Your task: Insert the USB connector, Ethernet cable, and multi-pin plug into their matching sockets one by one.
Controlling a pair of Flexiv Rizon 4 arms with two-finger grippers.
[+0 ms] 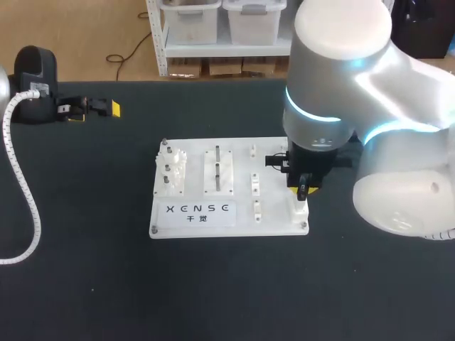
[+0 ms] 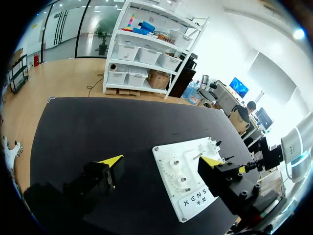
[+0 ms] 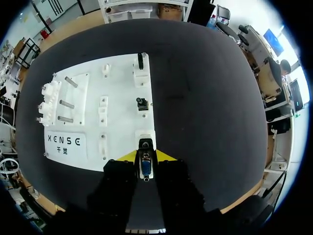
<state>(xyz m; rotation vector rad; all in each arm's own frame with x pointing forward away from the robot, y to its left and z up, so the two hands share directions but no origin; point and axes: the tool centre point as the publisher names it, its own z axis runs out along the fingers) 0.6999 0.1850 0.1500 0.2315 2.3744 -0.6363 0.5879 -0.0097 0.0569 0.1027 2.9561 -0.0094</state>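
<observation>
The multi-pin plug (image 3: 145, 166) is pinched between the yellow tips of the right gripper (image 1: 301, 189), just above the white socket (image 3: 145, 138) at the near right corner of the white board (image 3: 122, 122). Along the board's right edge, a black connector (image 3: 142, 104) is seen in the middle socket and another (image 3: 141, 61) in the far one. Two insertions are therefore judged done, with only this last one left. The left gripper (image 2: 161, 160) is held over the far left part of the black table (image 3: 205, 107), fingers spread, nothing between them.

Board (image 1: 274, 222) sits centrally on the table (image 1: 85, 284), right gripper (image 1: 302, 189) over its right edge, left gripper (image 1: 96, 110) rear left
</observation>
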